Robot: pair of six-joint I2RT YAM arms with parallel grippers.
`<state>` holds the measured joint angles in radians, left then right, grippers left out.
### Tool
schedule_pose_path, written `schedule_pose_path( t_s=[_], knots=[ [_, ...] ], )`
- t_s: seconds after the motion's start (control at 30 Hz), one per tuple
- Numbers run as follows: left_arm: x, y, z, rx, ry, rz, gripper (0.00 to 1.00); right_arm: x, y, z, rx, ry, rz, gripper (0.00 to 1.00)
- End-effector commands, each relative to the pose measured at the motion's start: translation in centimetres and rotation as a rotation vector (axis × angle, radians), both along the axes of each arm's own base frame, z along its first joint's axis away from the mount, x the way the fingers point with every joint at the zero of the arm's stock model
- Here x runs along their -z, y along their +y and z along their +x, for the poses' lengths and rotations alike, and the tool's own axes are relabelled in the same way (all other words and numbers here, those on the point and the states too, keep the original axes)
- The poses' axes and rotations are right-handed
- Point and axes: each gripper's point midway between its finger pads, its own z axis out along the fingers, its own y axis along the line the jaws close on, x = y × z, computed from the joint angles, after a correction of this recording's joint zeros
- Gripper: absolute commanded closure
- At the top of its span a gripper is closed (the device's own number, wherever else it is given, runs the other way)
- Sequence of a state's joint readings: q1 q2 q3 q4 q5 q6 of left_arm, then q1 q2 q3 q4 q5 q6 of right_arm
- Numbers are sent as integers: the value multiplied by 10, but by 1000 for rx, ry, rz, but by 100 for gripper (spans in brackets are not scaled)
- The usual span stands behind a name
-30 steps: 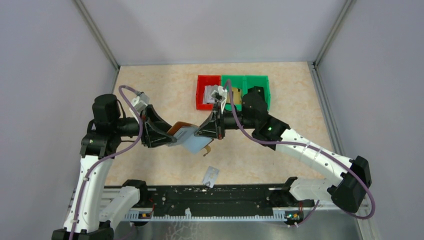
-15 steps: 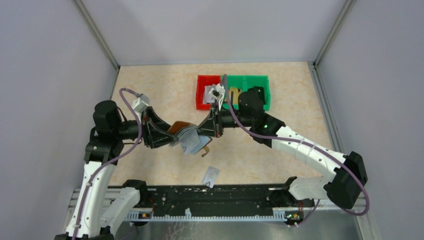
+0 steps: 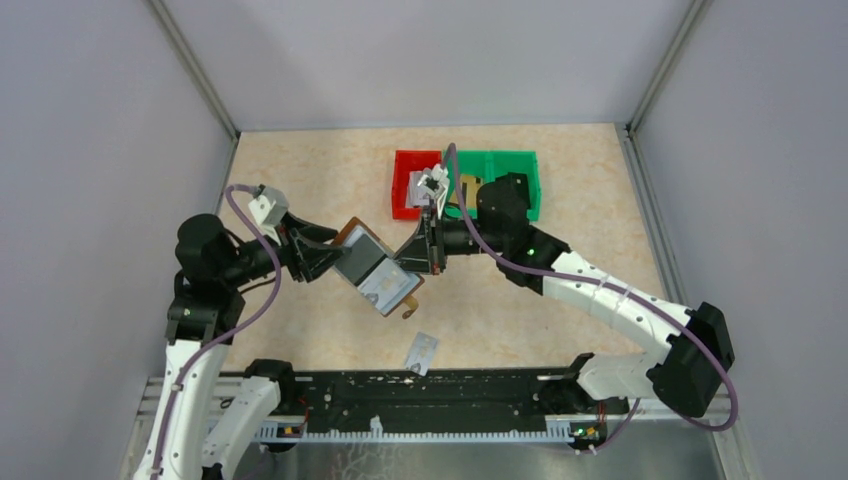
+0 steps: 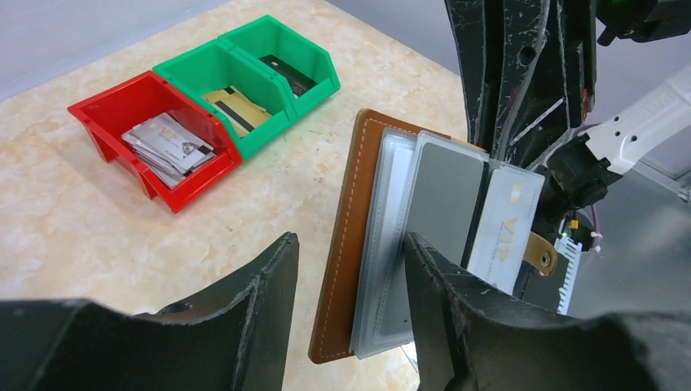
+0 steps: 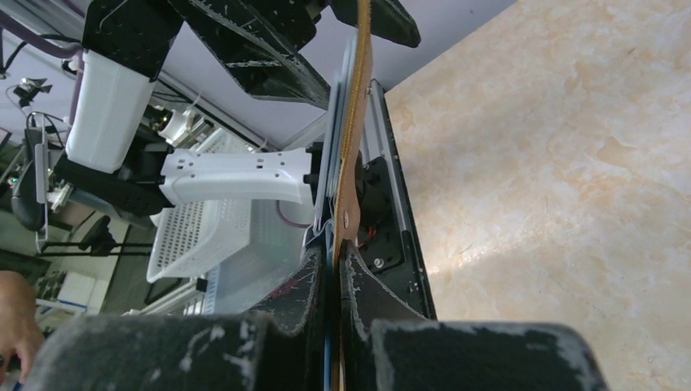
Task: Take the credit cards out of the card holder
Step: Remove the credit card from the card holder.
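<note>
The brown leather card holder [image 3: 352, 238] hangs open in the air between the two grippers. My right gripper [image 3: 420, 262] is shut on its right edge, with the leather clamped edge-on between the fingers in the right wrist view [image 5: 355, 98]. A grey card [image 4: 444, 204] and a pale card marked VIP [image 4: 505, 228] show in its clear pockets. My left gripper [image 3: 335, 257] is open. The holder's brown edge [image 4: 358, 228] stands in the gap between its fingers [image 4: 269, 277] without being gripped.
A red bin [image 3: 398, 205] holding silvery cards [image 4: 167, 145] and two green bins [image 3: 500, 158], one holding a tan card [image 4: 232, 102], stand at the back. One loose pale card [image 3: 424, 352] lies on the table near the front rail.
My left arm has drawn back to the left but its open gripper is still around the holder's edge. The holder now tilts more face-up, held by the right gripper alone.
</note>
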<state>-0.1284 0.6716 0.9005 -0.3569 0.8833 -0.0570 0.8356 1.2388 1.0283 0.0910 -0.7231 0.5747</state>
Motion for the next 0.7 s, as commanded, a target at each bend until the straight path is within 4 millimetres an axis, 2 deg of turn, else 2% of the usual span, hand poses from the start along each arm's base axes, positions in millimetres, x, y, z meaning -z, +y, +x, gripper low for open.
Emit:
schedule_pose_path(
  t_s=[0.0,0.17,0.33,0.4,0.57,0.67],
  knots=[
    [2,-3,-2,29,12,-8,43,-63,2,-11,-56,-116,169,100],
    [-3,-13,-19,134,66,-48,36,-67,2,-17,-78,-127,187,100],
    [-12,-21,-36,240,113,-87,18,-66,0,-20,-88,-139,185,100],
    [-14,-22,-40,271,125,-94,15,-66,-2,-22,-96,-148,187,100],
    [-18,-25,-48,330,176,-108,19,-66,-4,-26,-115,-166,191,100],
    [-21,-28,-59,417,225,-129,28,-65,-5,-28,-125,-175,194,100]
  ],
)
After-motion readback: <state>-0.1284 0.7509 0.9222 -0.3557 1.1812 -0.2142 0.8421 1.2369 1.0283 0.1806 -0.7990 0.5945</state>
